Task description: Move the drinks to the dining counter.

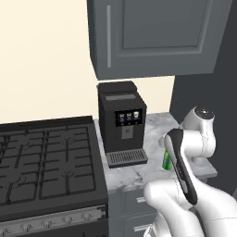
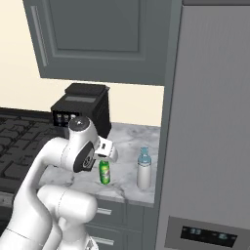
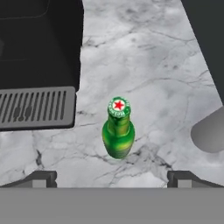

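The arm (image 1: 185,162) hides a small part of the green bottle (image 1: 166,160); the stove (image 1: 46,166) runs off the left edge.

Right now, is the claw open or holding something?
Claw: open, holding nothing, poised above the upright green bottle.

Glossy green glass bottle (image 3: 118,133) — on veined (polished) marble worktop (image 3: 153,65).

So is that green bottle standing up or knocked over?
Upright. The green bottle stands on its base on the marble worktop, cap pointing up at the hand camera.
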Tool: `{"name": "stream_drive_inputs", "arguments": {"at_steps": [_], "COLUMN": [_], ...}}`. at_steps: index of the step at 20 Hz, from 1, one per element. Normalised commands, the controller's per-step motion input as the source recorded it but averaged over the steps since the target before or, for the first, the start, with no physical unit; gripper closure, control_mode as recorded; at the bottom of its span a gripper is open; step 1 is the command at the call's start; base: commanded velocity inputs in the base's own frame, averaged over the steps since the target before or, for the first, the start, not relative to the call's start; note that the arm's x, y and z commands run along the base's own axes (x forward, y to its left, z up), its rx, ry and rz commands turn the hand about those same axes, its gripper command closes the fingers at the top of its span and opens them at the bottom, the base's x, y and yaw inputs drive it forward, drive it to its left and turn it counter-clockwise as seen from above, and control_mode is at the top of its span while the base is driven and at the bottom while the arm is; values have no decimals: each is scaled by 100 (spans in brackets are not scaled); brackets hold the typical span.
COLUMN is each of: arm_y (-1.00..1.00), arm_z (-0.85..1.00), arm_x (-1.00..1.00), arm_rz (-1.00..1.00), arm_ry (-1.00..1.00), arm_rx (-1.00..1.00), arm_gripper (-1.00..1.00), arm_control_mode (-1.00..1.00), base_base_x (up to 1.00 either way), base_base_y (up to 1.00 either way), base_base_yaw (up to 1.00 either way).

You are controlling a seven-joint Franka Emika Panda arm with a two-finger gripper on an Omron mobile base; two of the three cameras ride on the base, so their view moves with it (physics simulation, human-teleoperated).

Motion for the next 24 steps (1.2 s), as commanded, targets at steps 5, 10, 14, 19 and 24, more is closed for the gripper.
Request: {"name": "stream_drive_inputs", "arguments": {"at_steps": [5, 10, 14, 19, 24], "arm_y": [0, -8, -7, -1, 0], "arm_z": [-18, -18, -17, -22, -26], "arm_x": [25, 10, 6, 4, 4], "arm_rz": [4, 5, 5, 4, 3], "arm_ry": [0, 0, 0, 0, 0], "arm_rx": [0, 0, 0, 0, 0], "arm_gripper": [-100, -100, -100, -100, -100], "arm_control_mode": [-100, -100, -100, -100, -100], "base_base_x": [0, 0, 0, 0, 0], "base_base_y": [0, 0, 0, 0, 0], "base_base_yaw": [0, 0, 0, 0, 0]}}
